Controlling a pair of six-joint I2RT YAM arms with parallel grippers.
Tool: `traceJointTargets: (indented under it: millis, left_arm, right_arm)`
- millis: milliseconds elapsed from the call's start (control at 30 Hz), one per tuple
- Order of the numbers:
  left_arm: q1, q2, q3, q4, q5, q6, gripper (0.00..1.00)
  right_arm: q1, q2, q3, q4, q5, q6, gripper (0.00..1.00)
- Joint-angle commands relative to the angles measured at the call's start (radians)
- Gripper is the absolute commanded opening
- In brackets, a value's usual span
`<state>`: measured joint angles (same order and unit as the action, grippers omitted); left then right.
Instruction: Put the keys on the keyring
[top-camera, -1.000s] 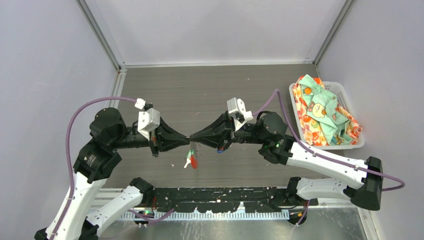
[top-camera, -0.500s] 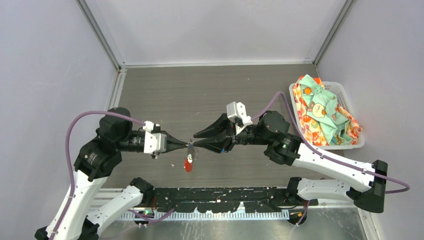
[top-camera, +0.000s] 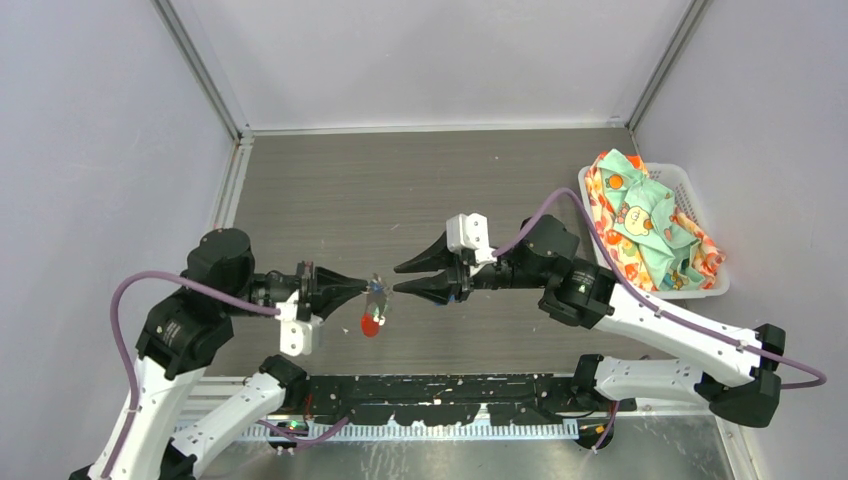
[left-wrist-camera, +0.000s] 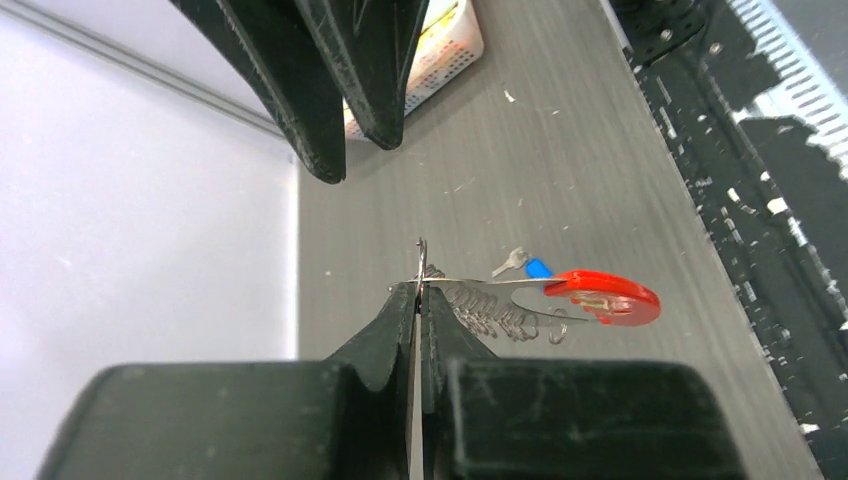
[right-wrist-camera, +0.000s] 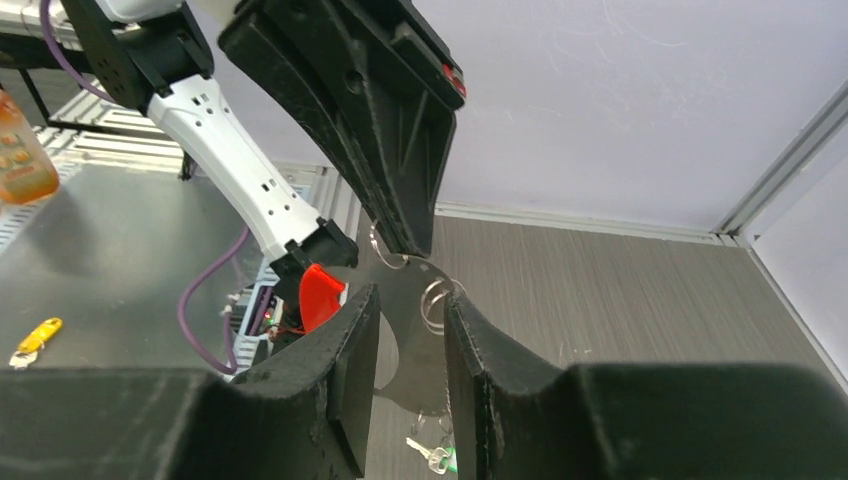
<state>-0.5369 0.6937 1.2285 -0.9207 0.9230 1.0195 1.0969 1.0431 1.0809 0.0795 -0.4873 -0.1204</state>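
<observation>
A: What is the room like?

B: A dark, wood-grain desk (top-camera: 330, 190) is boxed in by pale walls (top-camera: 420, 60) on the left, far and right sides. At the far right sits a white basket (top-camera: 690, 292) stuffed with patterned cloth (top-camera: 645, 225), well apart from the work. The desk looks flat and matt, so I'd expect small metal things to lie flush on it and be awkward to get under.

A: And the hands?

B: They face each other over the near middle of the desk. The left hand (top-camera: 368, 287) is pressed together, pinching the keyring (top-camera: 377, 292) by a thin wire ring at its top. The right hand (top-camera: 398, 279) is spread and holds nothing, just right of the keyring.

A: How will the keyring handle?

B: Light and floppy, I'd judge. The chain (left-wrist-camera: 490, 308) droops and the red loop (left-wrist-camera: 605, 297) hangs at the end of a flat metal plate, off the desk, so any jolt should set it swinging. The wire ring and the loop look like the stiff parts, so those are the places to hold. The ring seems slick and might twist in a pinch.

A: And the keys?

B: Tiny. A blue-headed key (left-wrist-camera: 537, 268) lies on the desk below the keyring, and a green-headed key (right-wrist-camera: 440, 458) shows beneath the right hand. They are probably hard and slippery, and the plastic head looks like the better grip.
</observation>
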Motion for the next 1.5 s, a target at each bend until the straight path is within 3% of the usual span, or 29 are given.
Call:
traceJointTargets:
  millis: [0, 133, 800, 900, 1133, 1467]
  left_arm:
    - [-0.002, -0.022, -0.006, -0.036, -0.006, 0.25, 0.0]
    - [-0.002, -0.039, -0.027, -0.06, -0.01, 0.328, 0.0]
    - [-0.002, -0.09, -0.058, -0.054, 0.114, 0.423, 0.0]
    - [-0.003, -0.092, -0.059, 0.038, 0.138, 0.286, 0.0]
    - [-0.003, -0.066, -0.045, 0.301, 0.152, -0.199, 0.0]
    - [-0.002, -0.049, -0.05, 0.41, 0.147, -0.386, 0.0]
  right_arm:
    - [0.003, 0.01, 0.047, -0.032, 0.035, -0.068, 0.35]
    - [0.003, 0.023, 0.052, -0.036, 0.033, -0.086, 0.35]
    - [0.032, 0.036, 0.072, -0.068, -0.046, -0.134, 0.31]
    - [0.033, 0.034, 0.085, -0.072, -0.096, -0.127, 0.29]
    - [0.058, 0.007, 0.072, 0.009, -0.081, -0.112, 0.28]
    - [0.118, -0.032, 0.037, 0.108, 0.028, -0.146, 0.28]
